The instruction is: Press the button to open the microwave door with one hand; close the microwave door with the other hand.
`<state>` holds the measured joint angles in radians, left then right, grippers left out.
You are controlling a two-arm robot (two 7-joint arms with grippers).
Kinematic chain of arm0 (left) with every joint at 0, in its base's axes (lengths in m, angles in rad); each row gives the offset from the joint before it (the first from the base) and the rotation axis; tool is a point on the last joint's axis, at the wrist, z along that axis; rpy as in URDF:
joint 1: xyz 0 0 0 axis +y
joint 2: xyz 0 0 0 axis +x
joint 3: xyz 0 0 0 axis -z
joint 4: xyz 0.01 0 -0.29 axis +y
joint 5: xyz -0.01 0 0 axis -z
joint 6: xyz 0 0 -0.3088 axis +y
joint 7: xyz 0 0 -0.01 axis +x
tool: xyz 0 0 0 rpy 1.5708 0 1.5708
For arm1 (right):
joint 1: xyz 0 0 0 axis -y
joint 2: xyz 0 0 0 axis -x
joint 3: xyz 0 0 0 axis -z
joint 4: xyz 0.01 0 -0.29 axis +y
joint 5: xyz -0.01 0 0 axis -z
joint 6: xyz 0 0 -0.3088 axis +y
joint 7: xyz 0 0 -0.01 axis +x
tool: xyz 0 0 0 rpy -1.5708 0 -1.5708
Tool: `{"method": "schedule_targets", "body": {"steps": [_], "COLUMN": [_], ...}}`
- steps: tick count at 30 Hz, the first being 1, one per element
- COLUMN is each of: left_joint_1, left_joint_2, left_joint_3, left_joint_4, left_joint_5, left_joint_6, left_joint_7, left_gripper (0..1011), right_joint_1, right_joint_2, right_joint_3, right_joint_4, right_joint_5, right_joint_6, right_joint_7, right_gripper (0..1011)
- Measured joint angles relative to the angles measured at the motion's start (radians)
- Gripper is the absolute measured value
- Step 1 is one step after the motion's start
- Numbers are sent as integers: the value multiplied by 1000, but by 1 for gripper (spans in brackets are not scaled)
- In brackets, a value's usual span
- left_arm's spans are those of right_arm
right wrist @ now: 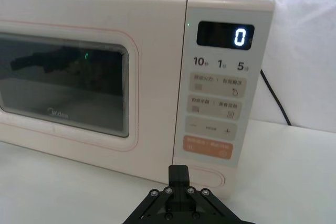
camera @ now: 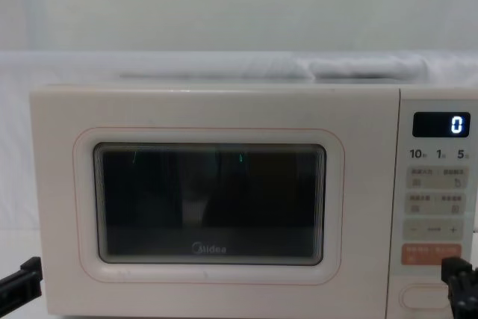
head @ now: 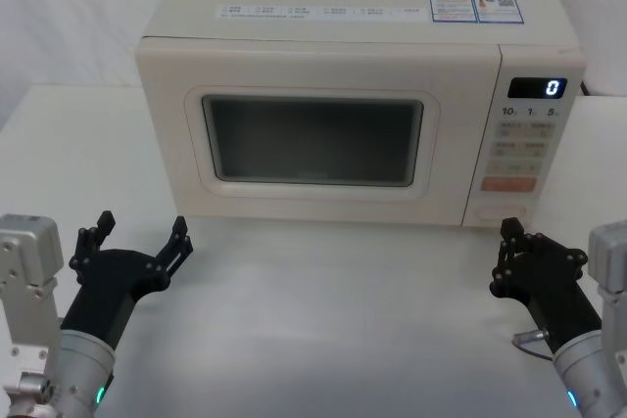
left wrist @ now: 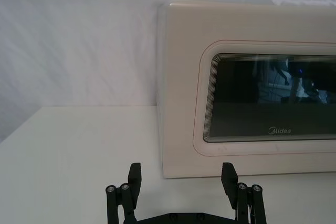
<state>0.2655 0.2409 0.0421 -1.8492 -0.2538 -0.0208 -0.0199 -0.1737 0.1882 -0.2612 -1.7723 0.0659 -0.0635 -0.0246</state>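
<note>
A cream microwave (head: 358, 95) sits on a white table (head: 323, 320). The microwave door (head: 313, 134) is closed flat against the front. It has a dark window and a thin pink line around it.

The button (right wrist: 207, 176) is a long blank cream one at the very bottom of the control panel (right wrist: 220, 87), just under the orange button (right wrist: 207, 147).

The right gripper (head: 511, 247) is low in front of the panel. Its two fingers are pressed together into one tip, holding nothing. In the right wrist view that tip points at the button and looks very near it, but I cannot tell if it touches. In the head view the tip is just below the button (head: 500, 212).

The left gripper (head: 139, 237) sits over the table in front of the door's left bottom corner, a little way off it. Its fingers are spread wide apart and hold nothing. A small green light glows on its wrist.

The left wrist view shows the spread fingers (left wrist: 135, 178) with the door's left edge past them, and the grey "Midea" name (left wrist: 279, 130) low on the window. The head view does not show that name clearly. The head view shows stickers (head: 475, 7) on top of the microwave. The chest view shows the screen (camera: 441, 124) reading 0 and the right gripper (camera: 457, 278) dark beside the button (camera: 426, 296).
</note>
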Motion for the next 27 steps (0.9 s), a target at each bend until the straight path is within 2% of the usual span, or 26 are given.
{"method": "schedule_targets", "body": {"steps": [9, 14, 19, 27], "left_joint_1": [0, 0, 0, 0], "left_joint_2": [0, 0, 0, 0], "left_joint_3": [0, 0, 0, 0], "left_joint_4": [0, 0, 0, 0], "left_joint_5": [0, 0, 0, 0], "left_joint_6": [0, 0, 0, 0], "left_joint_7": [0, 0, 0, 0], "left_gripper": [1001, 1001, 1001, 1001], "right_joint_1": [-15, -15, 5, 53], "right_joint_2": [-8, -10, -16, -23], "right_joint_3": [17, 28, 44, 61], "right_joint_4": [-45, -66, -58, -11], "right_joint_5": [-12, -20, -5, 1], "right_joint_6": [26, 69, 120, 164], "right_joint_7": [30, 52, 92, 139], "right_gripper": [0, 0, 0, 0]}}
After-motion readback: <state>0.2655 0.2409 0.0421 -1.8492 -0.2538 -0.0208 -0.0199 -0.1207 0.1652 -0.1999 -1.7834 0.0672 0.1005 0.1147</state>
